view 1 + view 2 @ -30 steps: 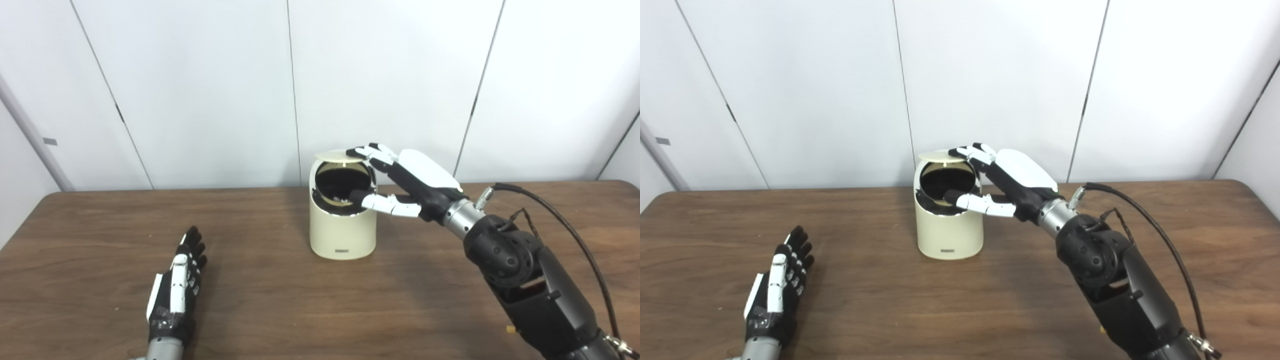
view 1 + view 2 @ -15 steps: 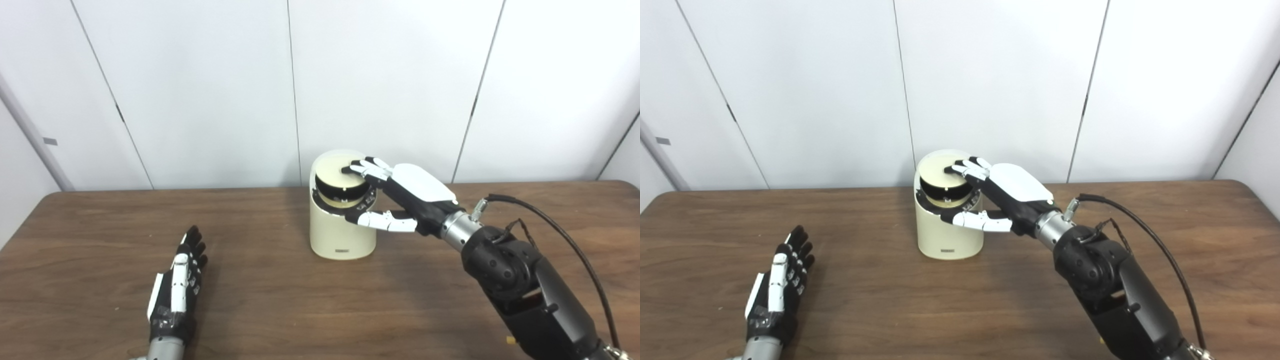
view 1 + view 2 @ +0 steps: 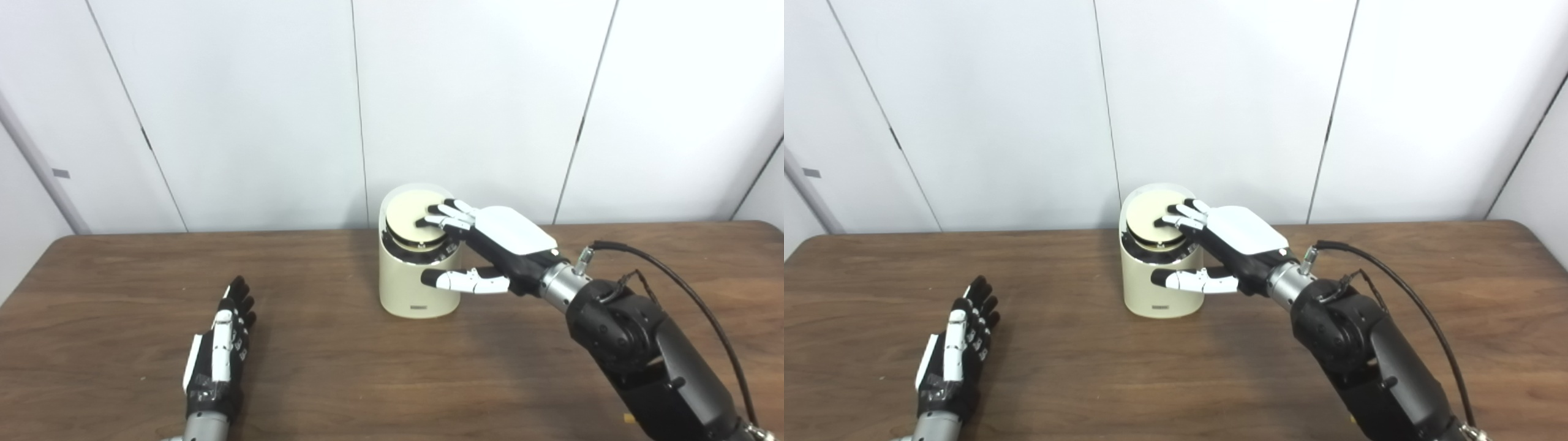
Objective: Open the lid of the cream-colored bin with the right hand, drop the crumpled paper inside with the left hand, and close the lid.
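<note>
The cream-colored bin [image 3: 409,288] stands upright at the middle of the brown table. Its round lid [image 3: 409,212] lies tilted low over the opening, with a thin dark gap under its front edge. My right hand [image 3: 490,242] rests its fingertips [image 3: 433,215] on the right part of the lid, fingers spread, thumb pointing left in front of the bin's wall; it grips nothing. My left hand [image 3: 220,355] is held above the table at the near left, fingers straight and empty. No crumpled paper shows anywhere; the bin's inside is hidden.
The table [image 3: 92,275] runs back to a white panelled wall. A black cable [image 3: 686,294] loops off the right forearm over the table's right side.
The lid has come down from standing raised and open to nearly flat over the opening, my right hand lowering with it and its thumb leaving the bin's mouth. The left hand has stayed put.
</note>
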Motion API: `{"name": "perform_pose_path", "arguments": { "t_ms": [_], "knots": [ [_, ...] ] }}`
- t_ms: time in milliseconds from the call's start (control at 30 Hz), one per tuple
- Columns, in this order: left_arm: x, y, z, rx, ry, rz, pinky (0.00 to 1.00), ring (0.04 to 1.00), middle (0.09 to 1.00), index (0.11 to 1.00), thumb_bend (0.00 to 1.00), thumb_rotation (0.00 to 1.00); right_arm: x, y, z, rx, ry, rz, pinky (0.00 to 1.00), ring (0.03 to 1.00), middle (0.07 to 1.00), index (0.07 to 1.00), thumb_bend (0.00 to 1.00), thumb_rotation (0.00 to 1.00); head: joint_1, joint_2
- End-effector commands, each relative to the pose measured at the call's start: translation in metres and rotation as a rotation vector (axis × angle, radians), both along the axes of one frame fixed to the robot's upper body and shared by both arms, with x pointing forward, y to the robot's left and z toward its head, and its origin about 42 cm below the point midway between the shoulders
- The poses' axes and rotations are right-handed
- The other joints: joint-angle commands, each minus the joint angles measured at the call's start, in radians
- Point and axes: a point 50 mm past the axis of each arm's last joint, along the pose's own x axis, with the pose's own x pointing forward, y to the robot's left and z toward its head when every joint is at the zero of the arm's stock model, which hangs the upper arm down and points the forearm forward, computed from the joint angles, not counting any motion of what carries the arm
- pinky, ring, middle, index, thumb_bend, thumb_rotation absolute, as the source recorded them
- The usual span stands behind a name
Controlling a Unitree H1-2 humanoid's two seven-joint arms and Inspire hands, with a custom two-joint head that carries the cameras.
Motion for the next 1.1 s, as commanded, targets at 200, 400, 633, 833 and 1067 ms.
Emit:
{"name": "perform_pose_path", "arguments": {
  "t_ms": [200, 400, 633, 833, 1067],
  "knots": [
    [-0.005, -0.01, -0.012, -0.02, 0.044, -0.011, 1.0, 0.992, 0.997, 1.0, 0.33, 1.0, -0.003, -0.001, 0.001, -0.056, -0.033, 0.033, 0.93, 1.0, 0.964, 0.844, 0.54, 1.0, 0.0, 0.008],
    [-0.006, -0.01, -0.012, -0.028, 0.046, -0.011, 1.0, 0.993, 1.0, 1.0, 0.33, 1.0, -0.006, -0.001, -0.003, -0.052, -0.012, 0.028, 0.95, 1.0, 0.966, 0.838, 0.56, 1.0, 0.003, 0.012],
    [-0.006, -0.01, -0.01, -0.028, 0.041, 0.0, 1.0, 0.986, 0.993, 1.0, 0.34, 0.99, -0.003, 0.001, -0.007, -0.066, 0.018, 0.032, 0.99, 1.0, 0.97, 0.838, 0.57, 1.0, 0.006, 0.018],
    [-0.006, -0.009, -0.012, -0.029, 0.042, -0.001, 1.0, 0.994, 0.999, 1.0, 0.37, 0.97, 0.001, 0.002, -0.014, -0.093, 0.049, 0.021, 0.98, 1.0, 0.954, 0.837, 0.59, 1.0, 0.009, 0.02],
    [-0.008, -0.008, -0.012, -0.033, 0.042, 0.007, 1.0, 0.993, 1.0, 1.0, 0.37, 0.96, 0.002, 0.003, -0.022, -0.109, 0.077, 0.016, 1.0, 1.0, 0.948, 0.84, 0.6, 1.0, 0.012, 0.02]
  ]
}}
